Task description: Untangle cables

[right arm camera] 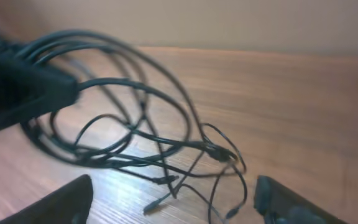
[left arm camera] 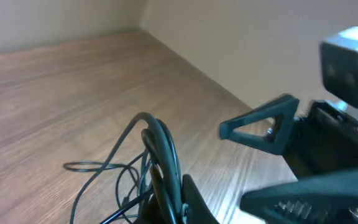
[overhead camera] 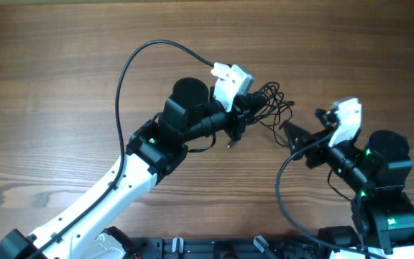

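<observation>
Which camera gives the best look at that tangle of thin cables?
The right wrist view: the cables fill the frame, with individual loops visible. Overhead shows them only as a small dark tangle; the left wrist view catches just a few loops.

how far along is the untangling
Nothing looks separated yet: the cables are one knotted bundle. In hand: the left gripper is shut on the bundle's loops, while the right gripper hangs open near the loose plug ends. Left: pulling the cords apart.
</observation>
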Controlling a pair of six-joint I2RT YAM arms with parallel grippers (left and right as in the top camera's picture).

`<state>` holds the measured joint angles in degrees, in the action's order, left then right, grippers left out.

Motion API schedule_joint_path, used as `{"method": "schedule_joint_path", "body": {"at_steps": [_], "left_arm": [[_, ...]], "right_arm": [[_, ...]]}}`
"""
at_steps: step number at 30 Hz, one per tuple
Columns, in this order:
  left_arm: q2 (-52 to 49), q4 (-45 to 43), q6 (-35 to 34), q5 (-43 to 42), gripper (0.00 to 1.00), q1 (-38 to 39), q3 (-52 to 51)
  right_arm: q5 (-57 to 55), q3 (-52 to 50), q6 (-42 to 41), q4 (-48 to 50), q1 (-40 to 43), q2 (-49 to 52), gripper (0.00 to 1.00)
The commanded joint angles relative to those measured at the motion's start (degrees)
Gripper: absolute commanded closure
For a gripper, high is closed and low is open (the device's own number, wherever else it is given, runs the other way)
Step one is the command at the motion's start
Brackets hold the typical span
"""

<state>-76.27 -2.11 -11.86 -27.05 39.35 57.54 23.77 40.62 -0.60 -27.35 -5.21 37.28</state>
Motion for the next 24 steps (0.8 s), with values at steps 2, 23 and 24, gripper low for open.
{"method": "schedule_joint_path", "body": {"at_steps": [2,23,24], "left_arm": [[1.1,-1.5,9.2,-9.4,0.96,-0.1,-0.1],[5.0,-1.7,16.1,-24.6,0.96,-5.2,-0.1],[5.0,-2.3,16.1,-24.6,0.96,-5.2,-0.1]], "right_arm": [[4.1,0.7,15.6,-0.4,0.0,-0.3,0.21],[9.3,0.7,29.2,-1.4,0.0,-0.3,0.87],[9.3,0.7,29.2,-1.4,0.0,-0.3,0.87]]}}
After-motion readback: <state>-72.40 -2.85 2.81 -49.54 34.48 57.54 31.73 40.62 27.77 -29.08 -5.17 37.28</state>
